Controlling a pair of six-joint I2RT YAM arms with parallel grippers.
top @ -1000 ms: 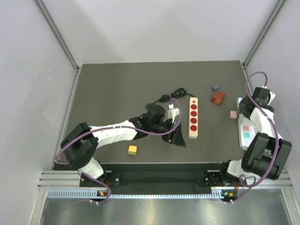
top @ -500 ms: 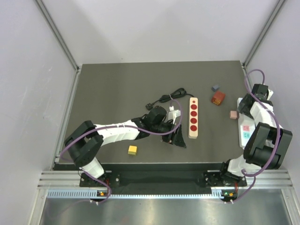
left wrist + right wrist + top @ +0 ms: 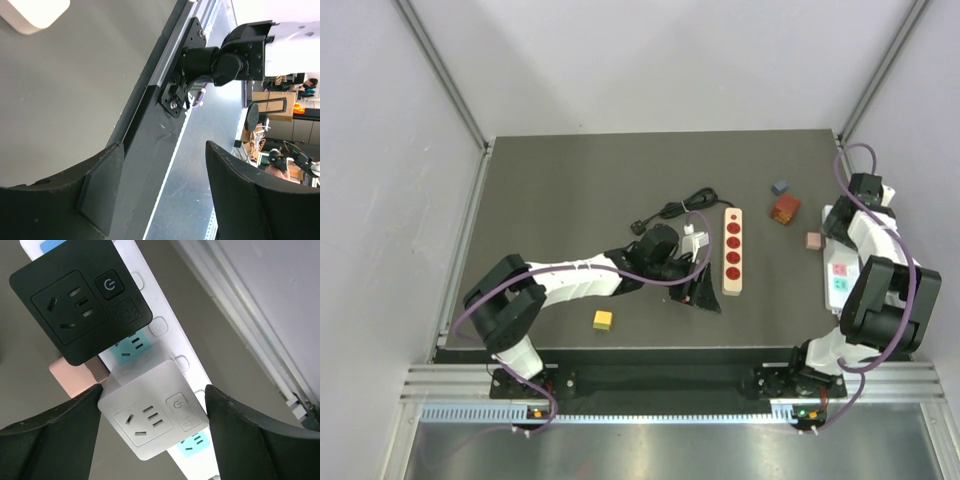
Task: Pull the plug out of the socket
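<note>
Plug (image 3: 691, 233) lies beside the socket strip (image 3: 732, 250); left tool (image 3: 162, 185) spread, holding nothing, right tool gripping the white adapter.

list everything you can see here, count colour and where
table: 1, dark grey, under everything
cream strip: 1, cream with red sockets, centre
plug: 1, black, at the cable's end
cable: 1, black, left of the cream strip's far end
yellow cube: 1, yellow, near edge, left of centre
blue cube: 1, grey-blue, far right
red block: 1, red-orange, beside the blue cube
pink cube: 1, pink, left of the white strip
white strip: 1, white, right edge
black adapter: 1, black, on the white strip
white adapter: 1, white, on the white strip
left tool: 1, black, open, by the cream strip's near end
right tool: 1, black, gripping the white adapter
</note>
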